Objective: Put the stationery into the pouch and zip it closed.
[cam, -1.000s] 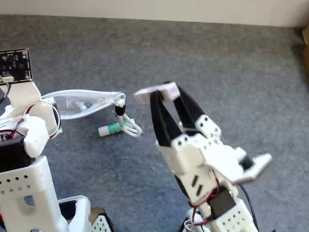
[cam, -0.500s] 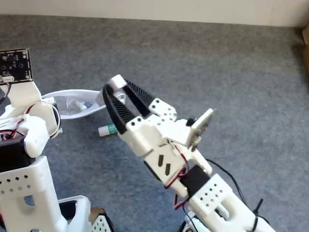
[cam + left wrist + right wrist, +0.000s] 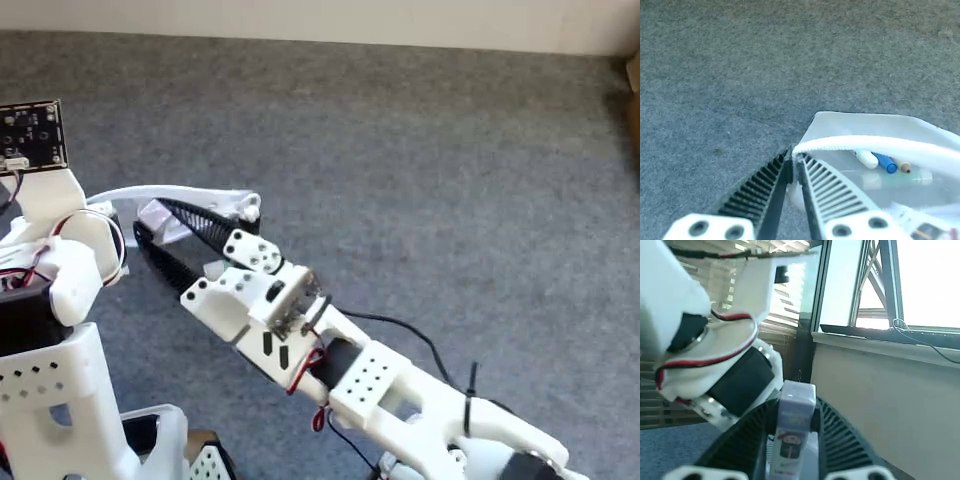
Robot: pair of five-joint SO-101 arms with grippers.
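A clear pouch (image 3: 200, 205) with a white zip rim lies open on the grey carpet. My left gripper (image 3: 793, 161) is shut on the pouch's rim at one end. Inside the pouch (image 3: 880, 150) lie a blue pen (image 3: 884, 162) and a pale green tube (image 3: 892, 178). My right gripper (image 3: 147, 224) is shut on a small white eraser block (image 3: 157, 213) and holds it at the pouch's mouth, close to the left arm (image 3: 60, 260). In the right wrist view the block (image 3: 792, 432) stands upright between the black fingers (image 3: 742, 445).
A small pale piece (image 3: 213, 269) of another item shows on the carpet just under the right gripper, beside the pouch. The right arm (image 3: 380, 385) stretches across the near middle of the carpet. The left arm's body (image 3: 705, 350) stands right behind the block.
My right gripper has carried the white block left and down from mid-table to the pouch's mouth, and now covers the green glue stick. Left arm and pouch held still.
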